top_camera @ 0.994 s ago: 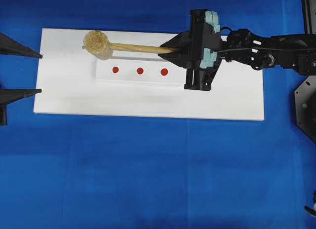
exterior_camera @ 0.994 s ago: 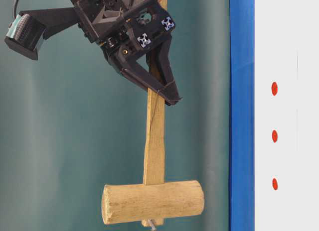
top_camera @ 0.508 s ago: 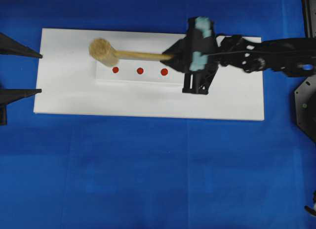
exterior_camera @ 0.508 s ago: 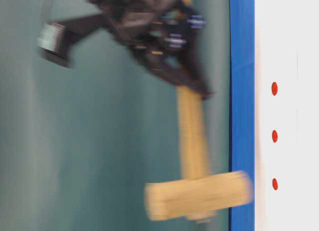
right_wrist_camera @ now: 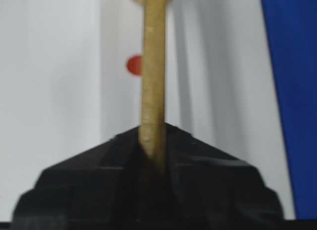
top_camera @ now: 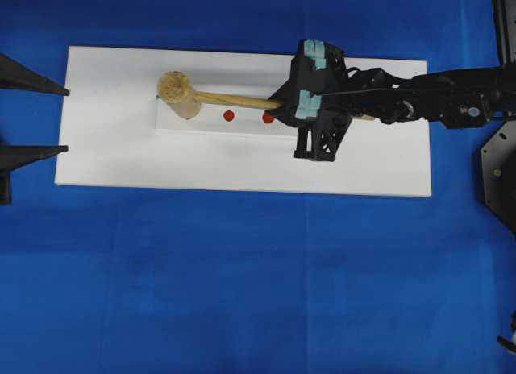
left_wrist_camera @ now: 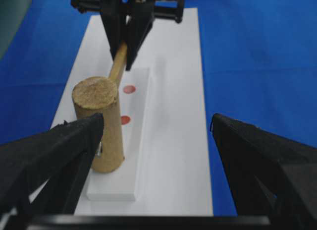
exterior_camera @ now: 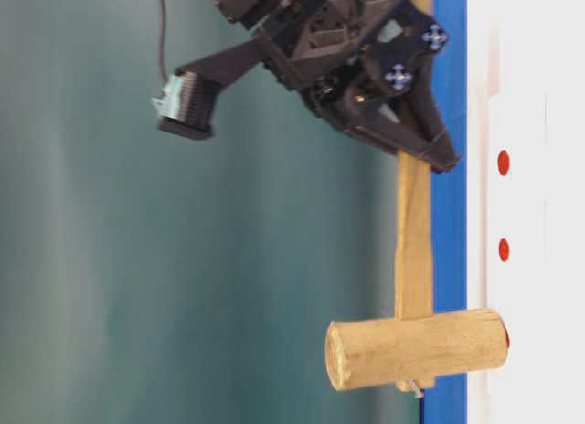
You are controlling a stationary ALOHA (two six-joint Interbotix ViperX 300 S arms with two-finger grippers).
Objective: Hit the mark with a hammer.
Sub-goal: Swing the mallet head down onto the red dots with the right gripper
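Note:
The hammer (top_camera: pixel 179 94) is a light-wood mallet. Its thick head (exterior_camera: pixel 416 348) stands end-down on the leftmost red mark of the raised white strip (top_camera: pixel 218 126) and covers that mark. My right gripper (top_camera: pixel 278 106) is shut on the slim handle (right_wrist_camera: pixel 153 81), also seen in the table-level view (exterior_camera: pixel 443 159). Two red marks (top_camera: pixel 229 115) (top_camera: pixel 268 118) show beside the handle. My left gripper (top_camera: pixel 66 120) stands open at the board's left end, apart from the hammer, with nothing between its fingers (left_wrist_camera: pixel 74 141).
The strip sits on a white board (top_camera: pixel 242 164) over a blue cloth (top_camera: pixel 242 293). A black arm base (top_camera: pixel 500 172) stands at the right edge. A teal backdrop (exterior_camera: pixel 137 259) fills the table-level view.
The right gripper has swung the hammer down. The head moved from above the board's back part onto the leftmost mark. The left gripper has not moved.

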